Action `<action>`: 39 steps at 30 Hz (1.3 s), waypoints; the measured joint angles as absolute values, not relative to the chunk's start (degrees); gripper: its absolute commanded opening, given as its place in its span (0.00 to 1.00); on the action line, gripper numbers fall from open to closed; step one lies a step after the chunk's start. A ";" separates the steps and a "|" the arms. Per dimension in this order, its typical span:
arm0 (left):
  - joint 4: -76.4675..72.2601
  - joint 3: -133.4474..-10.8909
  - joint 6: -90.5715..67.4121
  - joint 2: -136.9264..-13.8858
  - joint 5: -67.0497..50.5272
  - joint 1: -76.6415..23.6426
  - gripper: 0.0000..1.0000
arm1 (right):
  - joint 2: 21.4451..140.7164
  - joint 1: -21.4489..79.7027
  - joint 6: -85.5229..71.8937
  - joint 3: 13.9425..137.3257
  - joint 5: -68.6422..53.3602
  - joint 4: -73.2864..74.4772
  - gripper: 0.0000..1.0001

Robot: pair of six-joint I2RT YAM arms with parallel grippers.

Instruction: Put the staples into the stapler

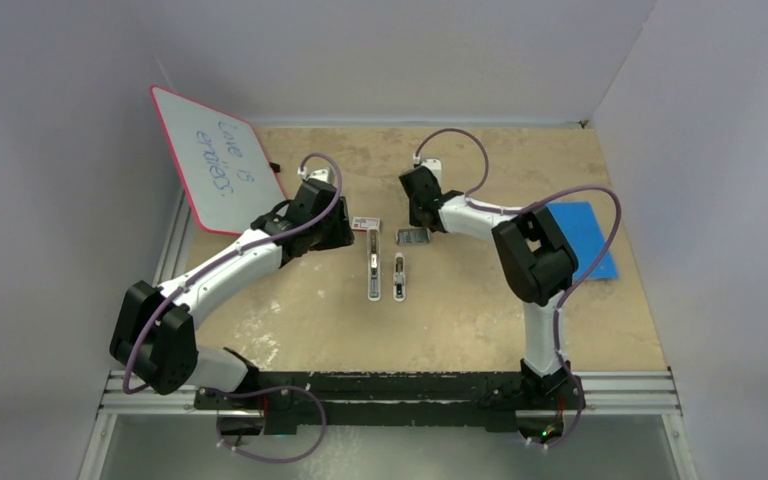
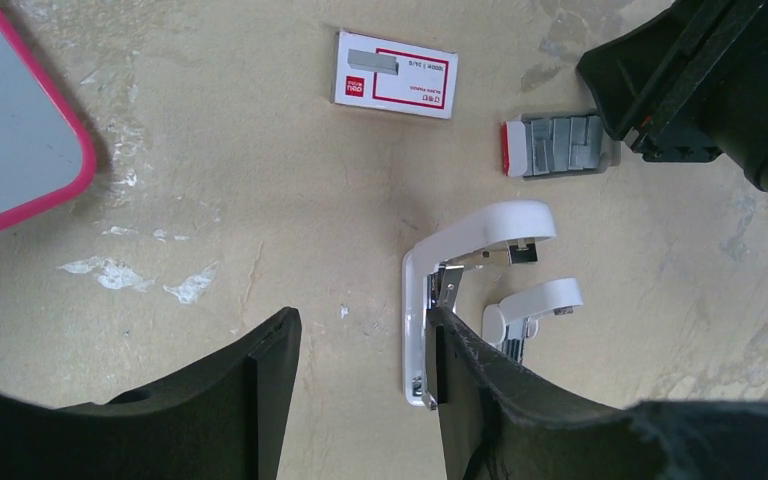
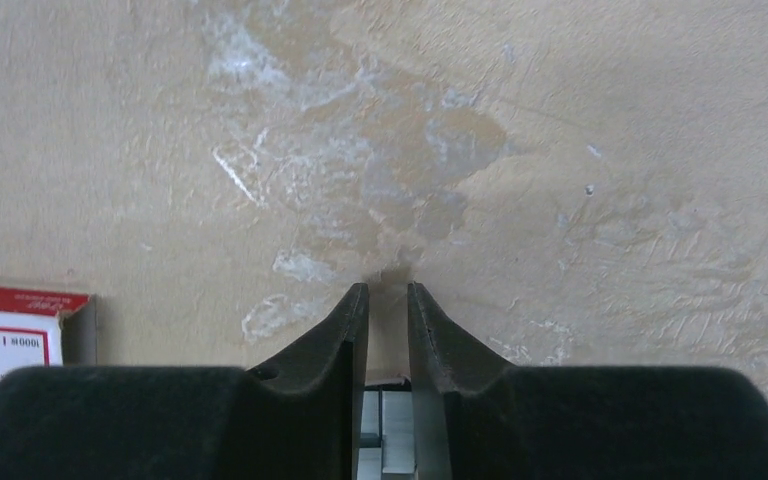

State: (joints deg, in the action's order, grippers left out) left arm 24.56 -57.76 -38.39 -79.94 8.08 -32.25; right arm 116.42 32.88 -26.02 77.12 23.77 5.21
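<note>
On the tan table [image 1: 480, 320], top view: two white staplers [image 1: 373, 265], a larger and a smaller one, lie between the arms side by side. The staples [image 1: 412, 237] rest on the table just beside the right gripper [image 1: 423, 218], and a red-and-white box [image 1: 365, 223] lies near the left gripper [image 1: 343, 228].

Left wrist view: the fingers are spread wide and hold nothing; one finger [image 2: 460, 380] is just beside the larger stapler.

Right wrist view: the fingers [image 3: 355, 320] are nearly closed, with only a narrow gap and nothing between the tips.
</note>
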 measured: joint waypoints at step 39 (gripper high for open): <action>22.41 -67.20 -34.63 -88.14 10.11 -32.25 0.48 | 102.78 33.41 -19.86 66.15 7.79 0.89 0.32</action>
State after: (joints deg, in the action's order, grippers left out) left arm 22.41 -67.20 -34.63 -88.14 10.11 -32.25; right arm 102.78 33.41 -19.86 66.15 7.79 0.89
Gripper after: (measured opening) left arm 0.478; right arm 0.383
